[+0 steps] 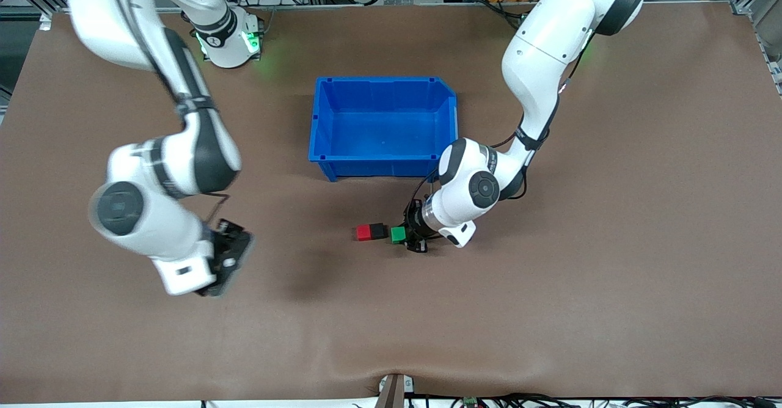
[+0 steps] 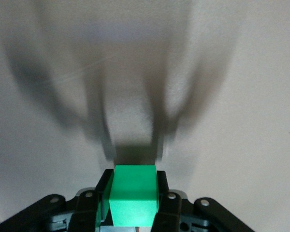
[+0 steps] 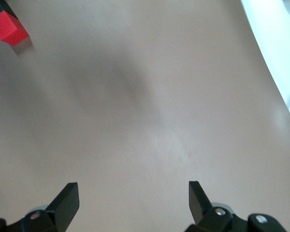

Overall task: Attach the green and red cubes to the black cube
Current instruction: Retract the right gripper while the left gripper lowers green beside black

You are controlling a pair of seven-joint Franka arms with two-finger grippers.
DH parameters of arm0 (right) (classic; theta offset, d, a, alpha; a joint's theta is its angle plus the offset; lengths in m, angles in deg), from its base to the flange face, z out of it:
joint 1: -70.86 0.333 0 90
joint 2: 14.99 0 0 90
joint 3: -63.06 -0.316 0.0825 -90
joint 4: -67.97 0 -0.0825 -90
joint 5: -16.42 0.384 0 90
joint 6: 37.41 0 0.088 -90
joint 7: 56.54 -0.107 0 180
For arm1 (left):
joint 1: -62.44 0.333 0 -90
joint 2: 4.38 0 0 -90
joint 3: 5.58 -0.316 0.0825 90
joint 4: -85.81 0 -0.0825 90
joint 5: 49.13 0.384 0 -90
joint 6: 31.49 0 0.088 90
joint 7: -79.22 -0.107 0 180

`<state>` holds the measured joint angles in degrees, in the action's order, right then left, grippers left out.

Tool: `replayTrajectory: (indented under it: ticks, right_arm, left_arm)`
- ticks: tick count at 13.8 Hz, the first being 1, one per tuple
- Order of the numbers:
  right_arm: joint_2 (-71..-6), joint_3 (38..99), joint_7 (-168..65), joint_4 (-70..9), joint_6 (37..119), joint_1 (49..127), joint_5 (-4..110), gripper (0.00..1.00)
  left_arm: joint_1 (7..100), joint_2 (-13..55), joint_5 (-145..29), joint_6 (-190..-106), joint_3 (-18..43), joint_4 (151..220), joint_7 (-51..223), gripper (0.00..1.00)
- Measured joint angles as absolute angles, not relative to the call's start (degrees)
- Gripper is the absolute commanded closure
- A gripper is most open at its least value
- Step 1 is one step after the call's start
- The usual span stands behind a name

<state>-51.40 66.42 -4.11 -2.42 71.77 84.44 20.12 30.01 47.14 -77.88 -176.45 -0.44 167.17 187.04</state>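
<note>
Left gripper [image 1: 408,237] clamped on green cube [image 1: 398,234], just beside black cube [image 1: 379,231] joined to red cube [image 1: 365,232]. Right gripper [image 1: 227,260] moving, fingers spread, over desk [image 1: 611,273].

front view: high above the table [image 1: 611,304], looking down toward the arm bases at 12 o'clock.
left wrist view: close over the left pincer [image 2: 134,203], clamped on the green cube [image 2: 134,200].
right wrist view: over the spread right pincer [image 3: 134,198]; the red cube [image 3: 8,29] at 10 o'clock also shows in front view.
</note>
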Motion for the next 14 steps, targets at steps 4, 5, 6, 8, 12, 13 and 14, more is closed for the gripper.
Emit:
replayTrajectory:
  ticks: [4,5,6,8,12,13,14]
  right_arm:
    - [-45.89,66.42,-4.12,-2.47,64.05,78.27,24.14,0.00]
    - [-44.77,66.43,-4.16,-2.52,62.95,77.10,24.21,0.00]
    - [-43.90,66.43,-4.22,-2.62,61.88,76.01,24.23,0.00]
    - [-42.85,66.44,-4.23,-3.06,60.21,73.88,24.24,0.00]
    - [-41.97,66.43,-8.53,-4.54,58.27,71.86,24.27,0.00]
    - [-41.29,66.39,-10.83,-5.99,58.22,71.86,24.27,0.00]
    - [-40.14,66.28,-12.88,-8.16,58.38,71.87,24.27,0.00]
  left_arm:
    - [29.63,47.25,-77.88,-176.44,-0.45,167.17,187.18,1.00]
    - [29.60,47.27,-77.88,-176.44,-0.45,167.17,187.18,1.00]
    - [29.53,47.36,-77.88,-176.40,-0.45,167.17,187.18,1.00]
    - [29.29,47.89,-77.88,-176.47,-0.45,167.11,187.18,1.00]
    - [28.86,47.92,-77.88,-176.40,-0.40,167.01,187.18,1.00]
    - [28.75,47.93,-77.88,-176.39,-0.40,167.01,187.18,1.00]
    - [28.74,47.94,-77.88,-176.38,-0.41,167.00,187.18,1.00]
